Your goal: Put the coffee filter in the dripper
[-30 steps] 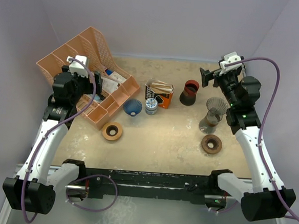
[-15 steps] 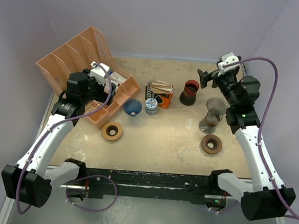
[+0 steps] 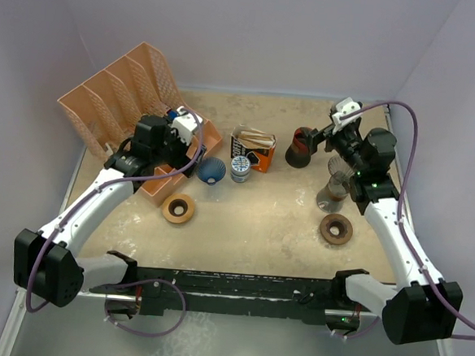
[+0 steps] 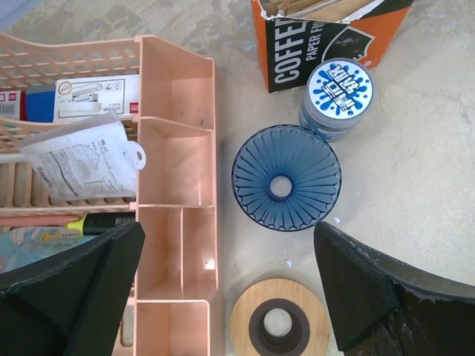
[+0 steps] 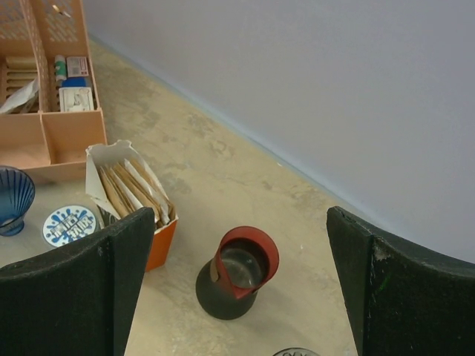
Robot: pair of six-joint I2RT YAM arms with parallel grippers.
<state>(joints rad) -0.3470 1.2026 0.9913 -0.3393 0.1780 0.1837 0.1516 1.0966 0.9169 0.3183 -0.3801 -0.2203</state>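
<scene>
Left gripper: your left gripper (image 4: 226,231) is spread wide and holds nothing; it hangs over the right edge of the pink organizer (image 4: 177,141), with the blue dripper (image 4: 286,187) in its wrist view.
Right gripper: your right gripper (image 5: 241,215) is also spread wide and empty, above the dark jug (image 5: 236,274) with the red rim at the far right of the surface (image 3: 259,220).
Filters: you see the brown paper filters (image 5: 128,185) standing on edge inside the open orange box (image 5: 159,237), near the middle of the surface, to the left of the jug.
Dripper: it sits mouth up on the surface, just right of the organizer and on the near left of the orange box; no filter is in it.
Tin: a small tin with a blue and white lid (image 4: 340,93) stands just beside the dripper, against the near side of the box.
Wooden ring: one ring (image 4: 278,322) lies just nearer to you than the dripper; a second (image 3: 336,229) lies on the near right.
</scene>
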